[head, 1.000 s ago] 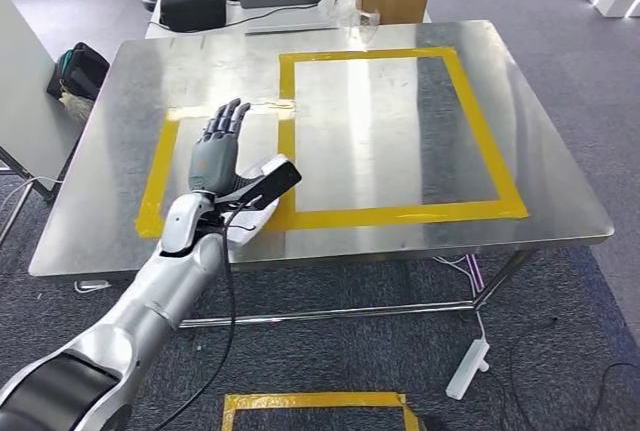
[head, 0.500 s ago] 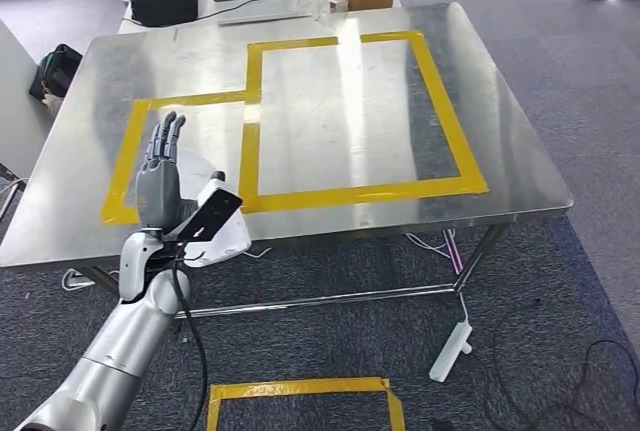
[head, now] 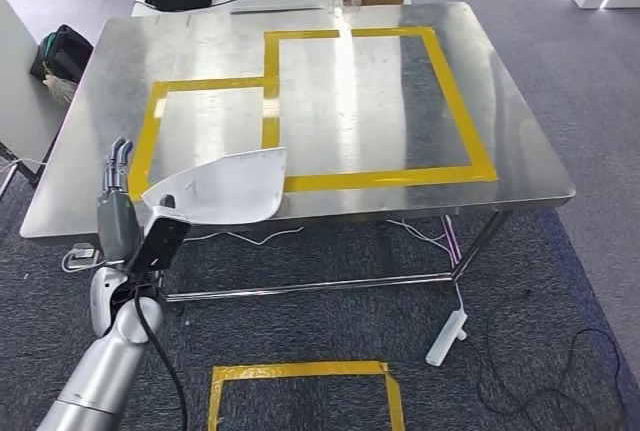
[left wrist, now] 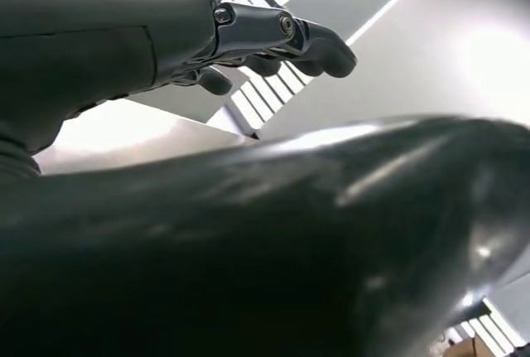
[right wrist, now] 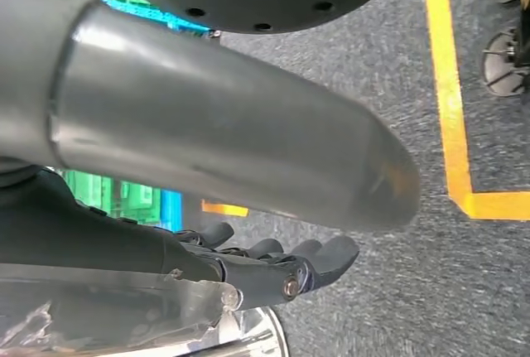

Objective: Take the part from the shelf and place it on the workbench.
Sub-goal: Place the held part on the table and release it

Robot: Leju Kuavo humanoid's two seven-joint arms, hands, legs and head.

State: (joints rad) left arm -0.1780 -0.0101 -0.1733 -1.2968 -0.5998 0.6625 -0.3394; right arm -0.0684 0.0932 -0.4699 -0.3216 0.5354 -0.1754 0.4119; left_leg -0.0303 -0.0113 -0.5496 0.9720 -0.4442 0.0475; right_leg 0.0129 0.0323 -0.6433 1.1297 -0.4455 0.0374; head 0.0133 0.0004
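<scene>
- The left hand is held up, just off the near left corner of the steel workbench. Its fingers point straight up and lie side by side.
- The white part is a curved plastic shell. Its left end sits right beside the left hand, by the thumb. Most of it is in the air just above the near edge of the workbench, and its left end sticks out past the edge.
- The left hand is holding the part up.
- Yellow tape makes boxes on the workbench, on the far side of the part from the hand.
- A black cable hangs down from the left wrist.
- The right hand hangs over grey carpet with its fingers out straight, holding nothing.
- A yellow floor line runs past the right hand's fingertips.
</scene>
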